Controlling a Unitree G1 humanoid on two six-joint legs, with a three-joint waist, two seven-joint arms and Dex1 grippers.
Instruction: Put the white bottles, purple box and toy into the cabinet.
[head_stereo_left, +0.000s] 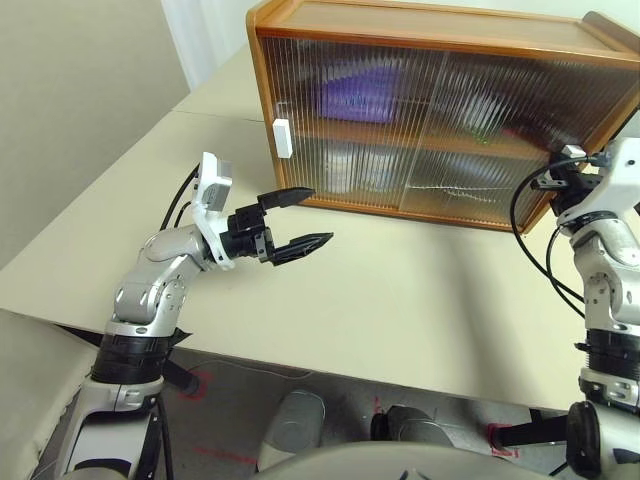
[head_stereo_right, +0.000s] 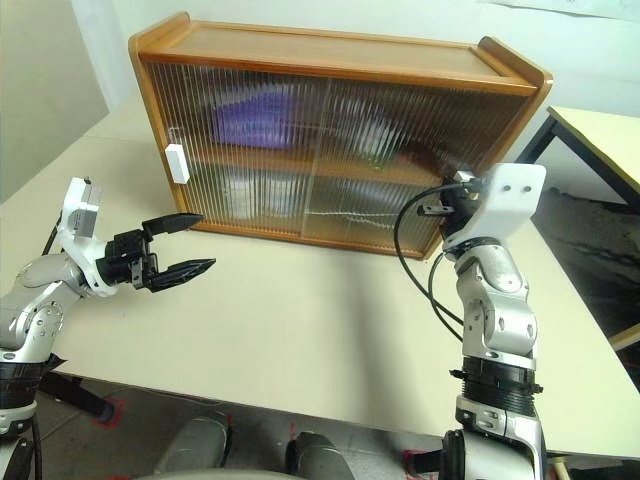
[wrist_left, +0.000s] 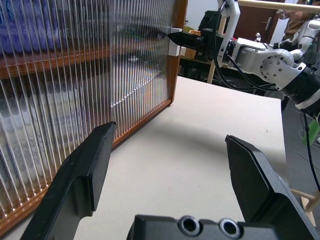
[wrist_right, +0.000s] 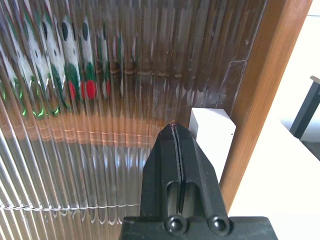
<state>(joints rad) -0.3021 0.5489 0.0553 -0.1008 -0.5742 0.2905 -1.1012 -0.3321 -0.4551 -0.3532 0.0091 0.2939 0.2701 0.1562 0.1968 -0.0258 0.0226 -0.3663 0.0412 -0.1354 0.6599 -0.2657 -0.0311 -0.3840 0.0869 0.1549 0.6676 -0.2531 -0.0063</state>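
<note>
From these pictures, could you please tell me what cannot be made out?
- White bottles: pale smears behind the cabinet's ribbed doors, both eye views; count unclear.
- Purple box: a blur, logo unreadable.
- Toy: broken into stripes, right wrist view.
- Whether the right gripper touches the white handle.

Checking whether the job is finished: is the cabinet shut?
Shut: both ribbed doors of the cabinet span the whole front, the right door meeting the frame beside its white handle.

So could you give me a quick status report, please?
Left gripper open, empty, over table. Right gripper shut, at cabinet's right door handle. Doors closed; purple box and toy inside.
</note>
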